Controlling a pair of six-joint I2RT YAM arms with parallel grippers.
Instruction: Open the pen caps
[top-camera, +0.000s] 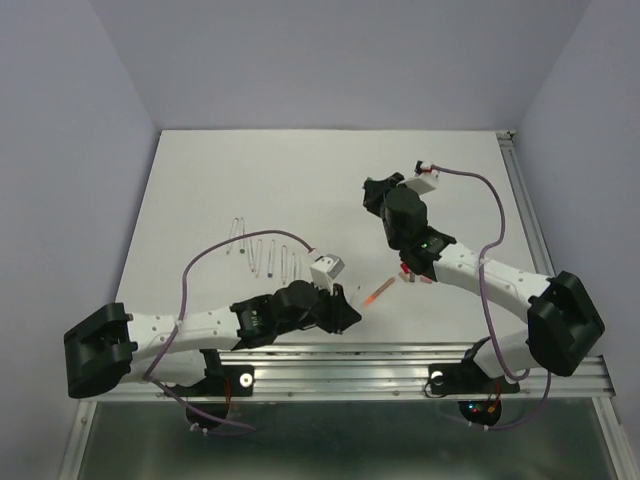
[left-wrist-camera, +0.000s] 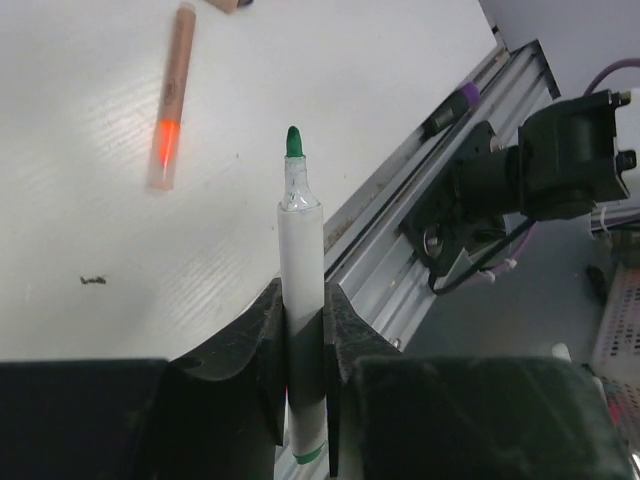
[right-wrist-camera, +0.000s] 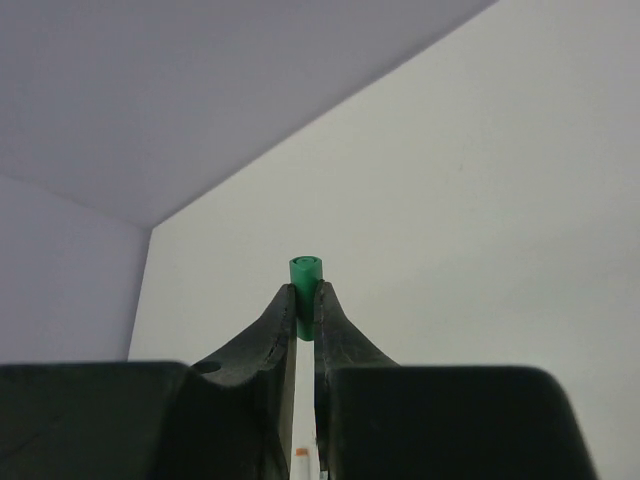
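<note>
White table (top-camera: 250, 180); pen (left-wrist-camera: 300, 240) in left tool (left-wrist-camera: 304, 295), green cap (right-wrist-camera: 306, 270) in right tool (right-wrist-camera: 306, 292)

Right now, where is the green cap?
Right wrist view: the green cap is pinched by the right pincer, off the pen that the left pincer holds.

The left arm (top-camera: 200, 325) lies low, stretched rightward; left gripper (left-wrist-camera: 303, 300) jaws pinch a pen barrel (left-wrist-camera: 300, 250). The right arm (top-camera: 490, 278) bends leftward, wrist raised; right gripper (right-wrist-camera: 305, 300) jaws clamp the green pen cap (right-wrist-camera: 306, 270).
</note>
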